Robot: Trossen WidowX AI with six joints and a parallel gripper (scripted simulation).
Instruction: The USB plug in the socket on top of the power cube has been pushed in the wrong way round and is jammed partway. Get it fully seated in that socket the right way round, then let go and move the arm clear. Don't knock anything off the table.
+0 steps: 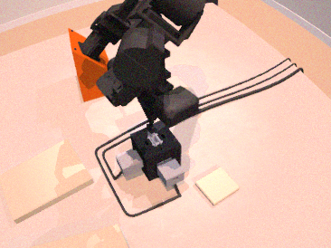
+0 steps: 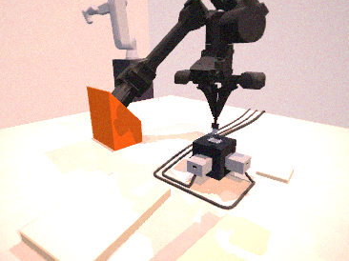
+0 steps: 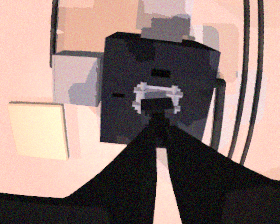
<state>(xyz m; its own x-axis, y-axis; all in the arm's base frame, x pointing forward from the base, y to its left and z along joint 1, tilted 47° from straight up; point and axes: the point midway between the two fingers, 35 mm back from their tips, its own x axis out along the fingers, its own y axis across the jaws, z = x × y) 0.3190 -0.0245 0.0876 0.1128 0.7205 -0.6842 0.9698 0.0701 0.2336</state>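
Overhead, the black arm (image 1: 140, 59) (image 2: 238, 19) reaches from an orange mount (image 1: 86, 79) (image 2: 105, 119) to the power cube (image 1: 167, 156) (image 2: 221, 150) (image 3: 130, 120). Next in size, its gripper (image 1: 150, 124) (image 2: 215, 123) (image 3: 160, 136) points down, fingers closed on the USB plug (image 2: 215, 127) (image 3: 157, 105), which is just above the socket on top of the cube, not in it. Smaller still, two pale grey blocks (image 1: 171, 173) (image 2: 238, 163) (image 3: 76, 80) adjoin the cube's sides, near a flat cream square (image 1: 217, 186) (image 2: 276, 173) (image 3: 39, 131).
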